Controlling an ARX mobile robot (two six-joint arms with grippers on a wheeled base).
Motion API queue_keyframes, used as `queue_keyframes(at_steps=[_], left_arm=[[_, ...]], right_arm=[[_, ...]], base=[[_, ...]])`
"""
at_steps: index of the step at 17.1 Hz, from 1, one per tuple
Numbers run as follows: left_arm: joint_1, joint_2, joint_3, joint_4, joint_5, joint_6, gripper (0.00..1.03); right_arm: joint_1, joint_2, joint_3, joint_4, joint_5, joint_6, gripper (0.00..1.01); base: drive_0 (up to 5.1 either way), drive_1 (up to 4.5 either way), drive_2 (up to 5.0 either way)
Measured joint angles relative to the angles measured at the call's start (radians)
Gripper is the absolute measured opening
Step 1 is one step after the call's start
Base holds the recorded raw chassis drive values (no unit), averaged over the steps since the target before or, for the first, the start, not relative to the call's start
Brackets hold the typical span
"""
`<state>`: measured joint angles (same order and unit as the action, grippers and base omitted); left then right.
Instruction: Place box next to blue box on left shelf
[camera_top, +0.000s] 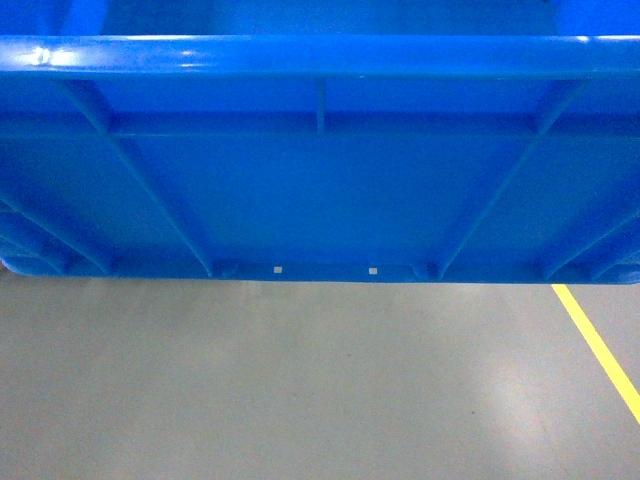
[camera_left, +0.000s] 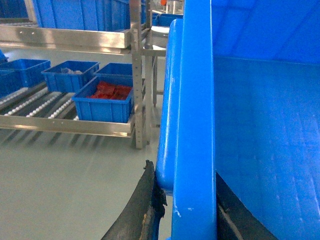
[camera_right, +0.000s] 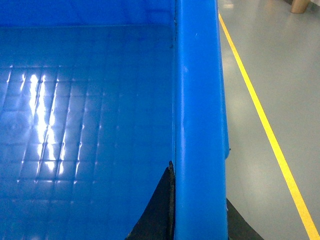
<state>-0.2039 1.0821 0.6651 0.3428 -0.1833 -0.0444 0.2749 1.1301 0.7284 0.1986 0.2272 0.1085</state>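
A grey, smooth warehouse floor (camera_top: 300, 390) spreads under the robot, with a yellow line (camera_top: 600, 345) painted across its right side. The box (camera_top: 320, 170) fills the upper half of the head view, seen from outside its thick rim, with the diagonal ribs of its outer side wall facing the camera; it hangs clear of the floor, held up between the two arms so the wheeled base can carry it. The left claw (camera_left: 187, 220) pinches the box's left wall, one dark finger outside and one inside the rim, and the right claw (camera_right: 197, 220) clamps the right wall the same way; gripping opposite walls probably keeps so wide a load level and stops it swinging. In the left wrist view the left shelf (camera_left: 65, 125) stands well apart from the box, its white rollers bare at the left end of the rack. On it sit several blue crates, the nearest blue crate (camera_left: 102, 107) at the right end holding red parts (camera_left: 112, 91). The box is not yet on the shelf, so the carry is only partway done, and it must still reach the bare rollers beside a crate.
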Motion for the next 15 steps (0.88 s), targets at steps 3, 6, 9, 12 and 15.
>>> queue_keyframes(at_steps=[3, 6, 9, 12, 15], left_arm=[[0.000, 0.000, 0.000, -0.004, 0.000, 0.000, 0.16], [0.000, 0.000, 0.000, -0.002, 0.000, 0.000, 0.16], [0.000, 0.000, 0.000, -0.004, 0.000, 0.000, 0.16], [0.000, 0.000, 0.000, -0.002, 0.001, 0.000, 0.16], [0.000, 0.000, 0.000, -0.005, 0.000, 0.000, 0.16]], right_arm=[[0.000, 0.000, 0.000, -0.003, 0.000, 0.000, 0.08], [0.000, 0.000, 0.000, -0.002, 0.000, 0.000, 0.08], [0.000, 0.000, 0.000, -0.004, 0.000, 0.000, 0.08], [0.000, 0.000, 0.000, -0.003, 0.000, 0.002, 0.08], [0.000, 0.000, 0.000, -0.004, 0.000, 0.002, 0.08]], base=[[0.0, 4.28, -4.3], [0.0, 4.28, -4.3], [0.0, 4.28, -4.3], [0.0, 4.28, -4.3], [0.0, 4.28, -4.3]])
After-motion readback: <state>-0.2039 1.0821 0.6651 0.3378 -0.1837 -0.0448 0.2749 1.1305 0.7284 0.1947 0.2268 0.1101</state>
